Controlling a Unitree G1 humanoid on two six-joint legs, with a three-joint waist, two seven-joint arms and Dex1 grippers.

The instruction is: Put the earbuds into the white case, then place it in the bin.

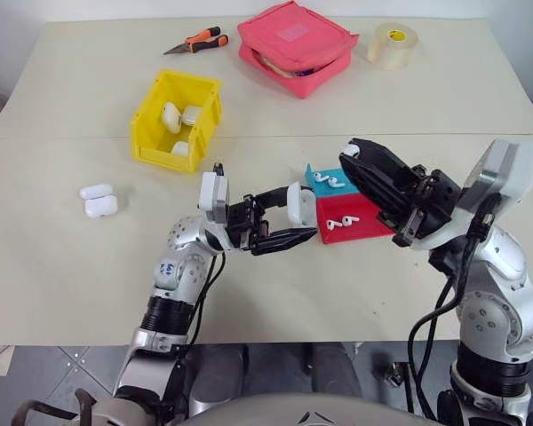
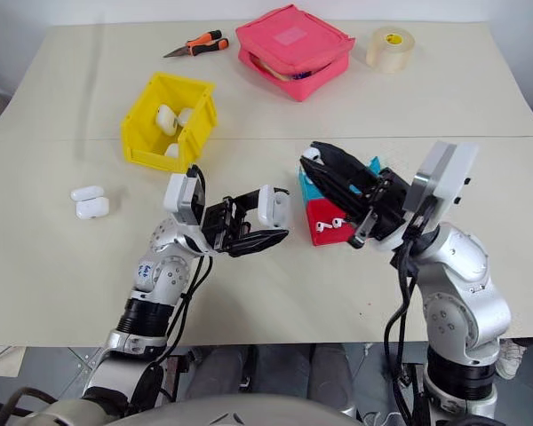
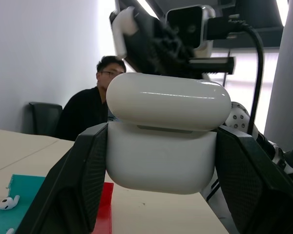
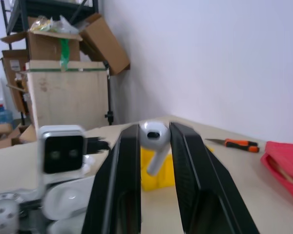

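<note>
The left gripper [image 1: 295, 222] was clamped on a small glossy white rounded plastic charging case [image 3: 163, 131], its two black fingers pressed against the case's sides and holding it up over the cream table [image 1: 62, 284], with the lid sitting slightly raised above the body. The right gripper [image 1: 348, 153] hung just beside it, above the trays, its black fingers pinching a tiny glossy white earbud [image 4: 154, 137] by the head so that the short stem slanted downward between them. Under that arm lay a shallow red tray [image 1: 351, 222] with two earbuds in it and, touching it on the far side, a shallow teal-blue tray [image 1: 327, 180] with more white earbuds. The bright yellow open-top plastic bin [image 1: 178, 120] stood farther back on the robot's left, well apart from both grippers, and held three white cases. One more white case [image 1: 99, 201] lay open on the table near the left edge. At the far side of the table were an orange-handled cutting tool [image 1: 198, 42], a pink zip pouch [image 1: 297, 46] lying open, and a roll of clear tape [image 1: 392, 44]. In the left wrist view a person in dark clothing [image 3: 90, 109] sat beyond the table.
</note>
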